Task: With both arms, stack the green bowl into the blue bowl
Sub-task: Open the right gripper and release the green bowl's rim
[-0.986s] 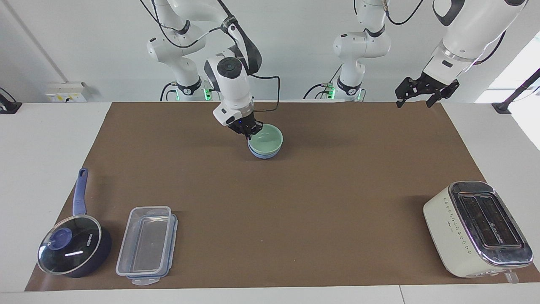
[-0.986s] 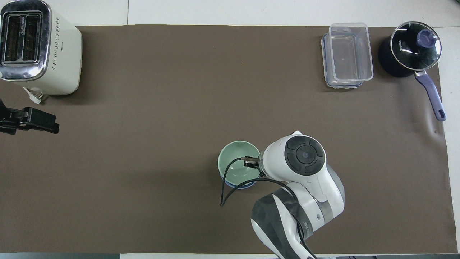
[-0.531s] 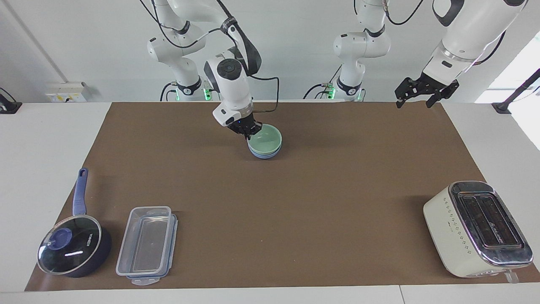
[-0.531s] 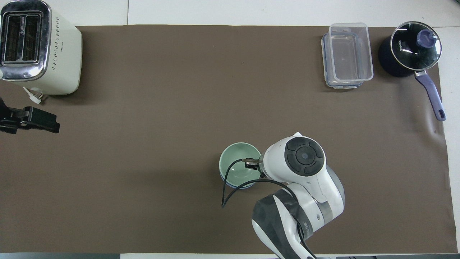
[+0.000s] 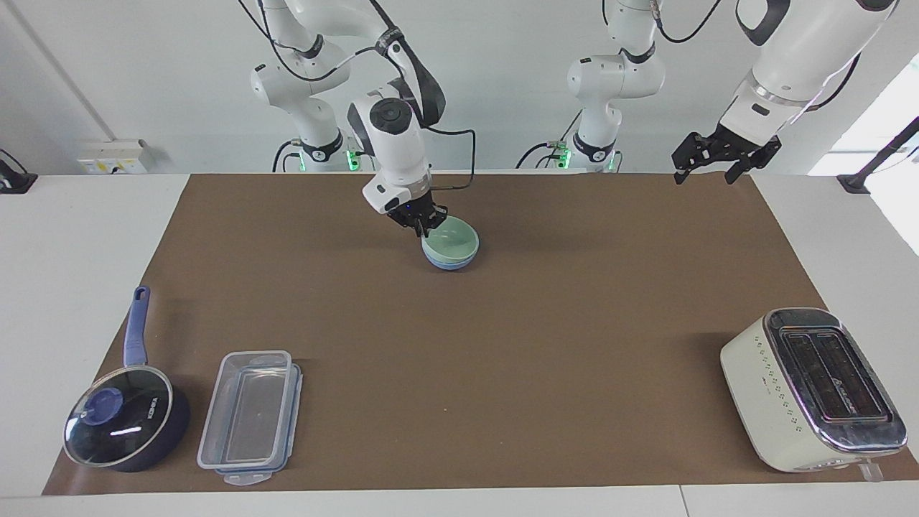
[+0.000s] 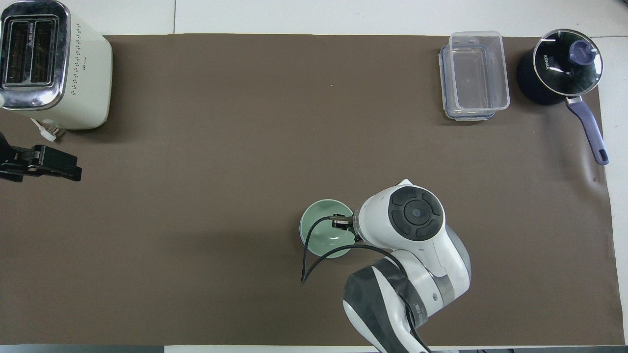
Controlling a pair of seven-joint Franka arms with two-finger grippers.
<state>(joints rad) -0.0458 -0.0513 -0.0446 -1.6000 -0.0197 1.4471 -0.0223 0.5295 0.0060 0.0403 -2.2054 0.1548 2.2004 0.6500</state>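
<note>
The green bowl [image 5: 452, 239] sits nested in the blue bowl [image 5: 449, 265], of which only a thin band shows beneath it, on the brown mat near the robots. My right gripper [image 5: 425, 224] is at the green bowl's rim on the side toward the right arm's end. From overhead the right arm's wrist covers that gripper, and only the green bowl [image 6: 324, 240] shows. My left gripper [image 5: 705, 174] hangs open and empty in the air over the middle of the mat's edge at the left arm's end; it also shows in the overhead view, left gripper [image 6: 71, 169].
A cream toaster [image 5: 811, 388] stands far from the robots at the left arm's end. A clear plastic container [image 5: 250, 415] and a dark blue lidded pot [image 5: 122, 424] sit far from the robots at the right arm's end. Two smaller arms stand at the back.
The green bowl has sunk lower into the blue bowl, so less blue shows. The right gripper stays at the rim. The left arm has not moved.
</note>
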